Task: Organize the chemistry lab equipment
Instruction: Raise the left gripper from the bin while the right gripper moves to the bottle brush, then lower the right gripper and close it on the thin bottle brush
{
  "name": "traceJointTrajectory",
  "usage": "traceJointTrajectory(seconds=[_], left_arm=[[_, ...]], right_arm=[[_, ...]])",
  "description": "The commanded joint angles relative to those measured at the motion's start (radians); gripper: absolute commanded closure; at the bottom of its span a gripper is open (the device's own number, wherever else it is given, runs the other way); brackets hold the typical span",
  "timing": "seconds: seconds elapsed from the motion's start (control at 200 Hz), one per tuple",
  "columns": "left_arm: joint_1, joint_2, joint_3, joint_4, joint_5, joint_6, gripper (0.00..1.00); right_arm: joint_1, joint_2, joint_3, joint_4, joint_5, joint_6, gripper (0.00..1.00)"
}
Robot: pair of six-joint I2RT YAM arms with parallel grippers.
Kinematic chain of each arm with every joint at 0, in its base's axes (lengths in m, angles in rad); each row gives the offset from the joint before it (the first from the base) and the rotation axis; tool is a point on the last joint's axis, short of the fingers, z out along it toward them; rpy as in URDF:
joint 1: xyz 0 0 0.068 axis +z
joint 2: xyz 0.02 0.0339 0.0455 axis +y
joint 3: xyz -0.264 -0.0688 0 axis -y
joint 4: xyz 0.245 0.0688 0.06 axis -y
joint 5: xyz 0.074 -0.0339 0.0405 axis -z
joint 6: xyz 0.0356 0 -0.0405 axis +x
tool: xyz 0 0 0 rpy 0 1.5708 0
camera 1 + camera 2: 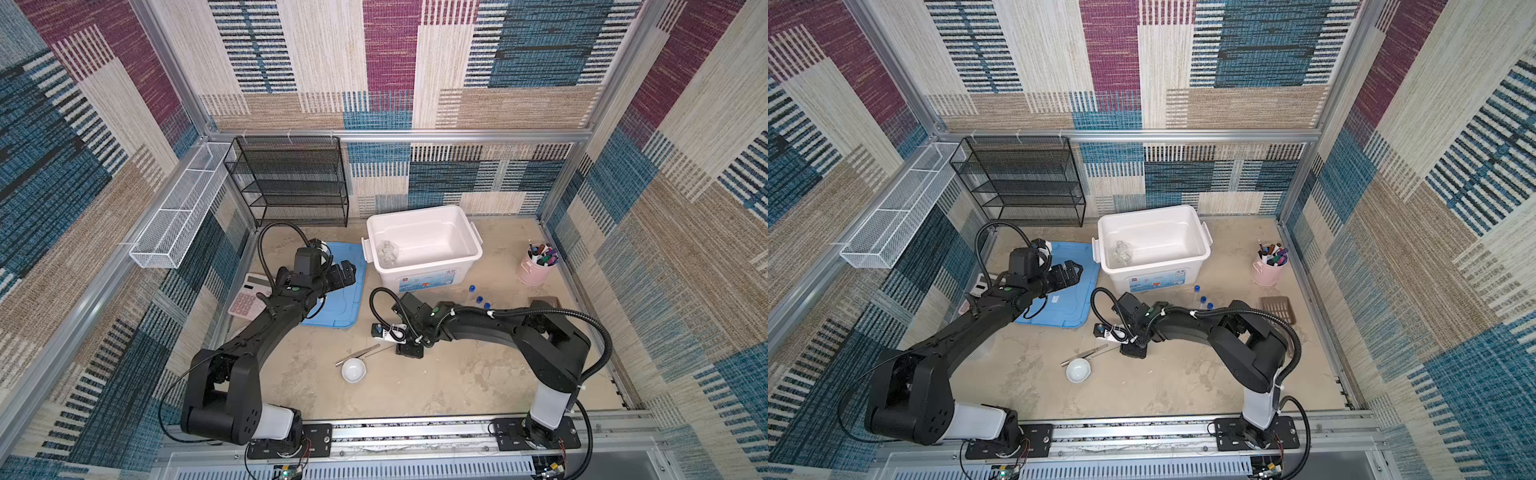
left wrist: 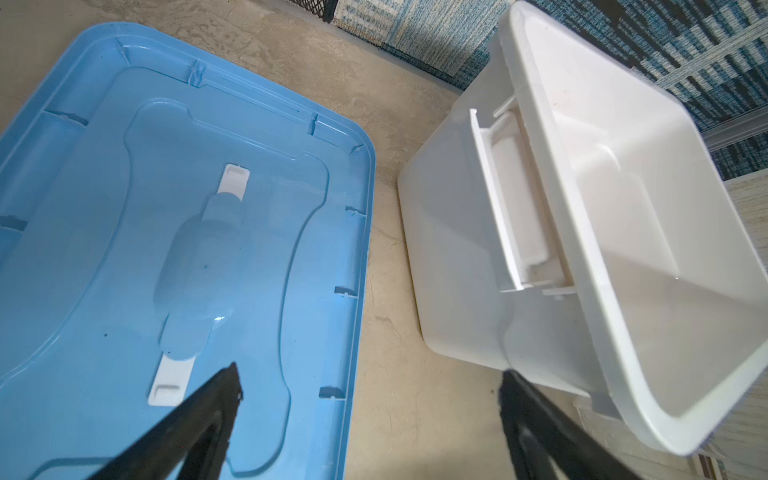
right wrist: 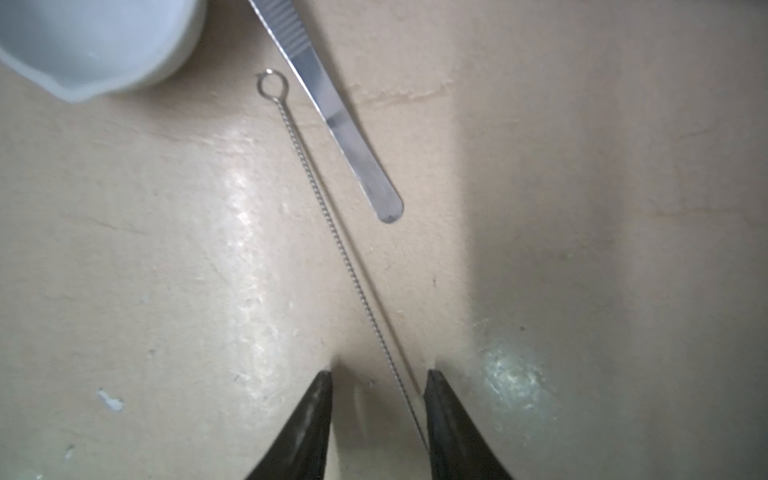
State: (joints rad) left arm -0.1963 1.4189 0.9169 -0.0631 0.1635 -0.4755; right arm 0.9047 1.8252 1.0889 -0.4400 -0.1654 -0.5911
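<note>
Down on the beige tabletop [image 3: 166, 270] my right gripper [image 3: 379, 372] sits open, straddling the wire brush [image 3: 345, 245] beside the tweezers [image 3: 332, 112], so I'm guessing next is pinch low, lift, drop it in the white bin [image 1: 432, 272].

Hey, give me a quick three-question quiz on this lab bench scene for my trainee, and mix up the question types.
1. True or false: the wire brush lies between the parted jaws of the right gripper.
2. Which sits inside the white bin? A) clear glassware B) tweezers C) ceramic dish
3. How many blue-capped test tubes lie on the table?
Key: 1 true; 2 A; 3 three.
</note>
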Motion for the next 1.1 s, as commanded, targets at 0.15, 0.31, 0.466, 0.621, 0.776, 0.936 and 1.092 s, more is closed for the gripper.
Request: traceJointTrajectory(seconds=[0.15, 0.31, 0.466, 0.621, 0.776, 0.936, 1.092], left_arm=[[0.004, -0.001, -0.007, 0.020, 0.014, -0.016, 0.01], [0.006, -0.003, -0.010, 0.020, 0.016, -0.017, 0.01], [0.008, -0.001, -0.013, 0.028, 0.022, -0.022, 0.01], [0.009, 0.002, -0.011, 0.028, 0.028, -0.026, 0.01], [0.011, 0.000, -0.012, 0.030, 0.028, -0.025, 0.01], [0.013, 0.005, -0.014, 0.034, 0.034, -0.030, 0.01], [0.015, 0.011, -0.013, 0.043, 0.044, -0.037, 0.01]], right_arm=[[0.002, 0.001, -0.021, 0.032, 0.098, -0.018, 0.69], [0.002, -0.016, -0.060, 0.047, 0.141, -0.026, 0.74], [0.002, -0.025, -0.087, 0.058, 0.137, -0.012, 0.79], [0.001, -0.029, -0.097, 0.055, 0.130, -0.006, 0.82], [0.002, -0.057, -0.121, 0.062, 0.124, -0.004, 0.84], [0.002, -0.079, -0.149, 0.076, 0.132, 0.002, 0.87], [0.001, -0.079, -0.153, 0.077, 0.137, 0.008, 0.94]])
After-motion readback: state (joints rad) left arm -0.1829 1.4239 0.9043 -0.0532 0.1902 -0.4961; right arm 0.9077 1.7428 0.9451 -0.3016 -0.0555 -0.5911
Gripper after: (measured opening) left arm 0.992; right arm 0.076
